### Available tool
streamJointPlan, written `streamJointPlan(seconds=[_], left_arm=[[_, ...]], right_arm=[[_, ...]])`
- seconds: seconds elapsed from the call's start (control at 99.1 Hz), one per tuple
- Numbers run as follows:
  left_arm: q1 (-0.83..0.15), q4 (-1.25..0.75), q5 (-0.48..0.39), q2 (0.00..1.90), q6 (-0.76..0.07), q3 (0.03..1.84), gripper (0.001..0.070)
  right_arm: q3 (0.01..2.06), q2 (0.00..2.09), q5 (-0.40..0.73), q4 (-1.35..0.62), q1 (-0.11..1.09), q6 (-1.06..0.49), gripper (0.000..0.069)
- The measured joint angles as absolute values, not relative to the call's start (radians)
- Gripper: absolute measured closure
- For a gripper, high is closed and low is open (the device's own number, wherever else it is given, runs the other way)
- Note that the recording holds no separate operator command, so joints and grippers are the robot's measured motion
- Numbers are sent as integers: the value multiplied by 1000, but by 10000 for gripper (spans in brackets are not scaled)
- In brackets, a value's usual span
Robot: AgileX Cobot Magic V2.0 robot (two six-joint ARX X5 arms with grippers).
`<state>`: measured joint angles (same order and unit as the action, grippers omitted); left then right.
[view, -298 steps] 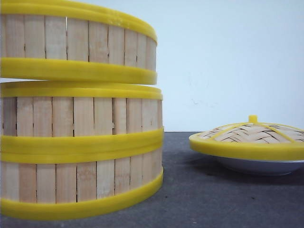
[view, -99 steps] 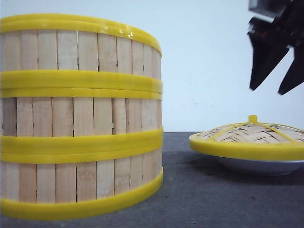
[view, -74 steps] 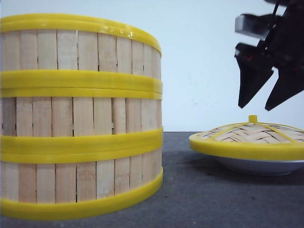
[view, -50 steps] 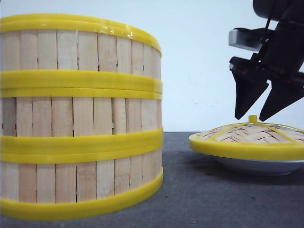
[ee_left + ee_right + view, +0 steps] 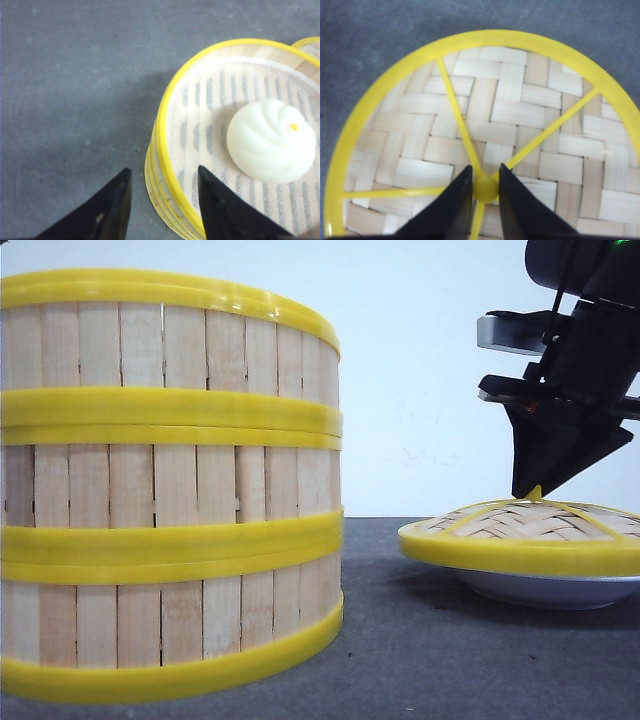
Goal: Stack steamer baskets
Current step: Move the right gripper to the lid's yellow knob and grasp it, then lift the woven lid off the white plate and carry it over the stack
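The steamer baskets (image 5: 165, 485) are stacked three high at near left on the table (image 5: 420, 660); judged light, stiff, glossy-rimmed, best held at the wall. Farther right, the lid (image 5: 525, 530) knob is pinched by the narrow right gripper (image 5: 485, 187). A bun (image 5: 272, 140) is shown only by the left wrist view; left gripper (image 5: 162, 200) is spread, empty.
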<state>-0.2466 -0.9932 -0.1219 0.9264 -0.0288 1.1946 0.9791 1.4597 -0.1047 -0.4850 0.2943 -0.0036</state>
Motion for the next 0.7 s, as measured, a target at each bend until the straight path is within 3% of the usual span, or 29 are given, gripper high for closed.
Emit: streamJointPlan(seconds=[0.353,0.696], left_arm=[[-247,-969,-122,926,-29,1195,471],[-247,-937,-122,927,-14,1195,473]], right_arm=[[1011,1428,-107,-558,295,-4,633],[1326,1367,-150,-749,373,-5,633]])
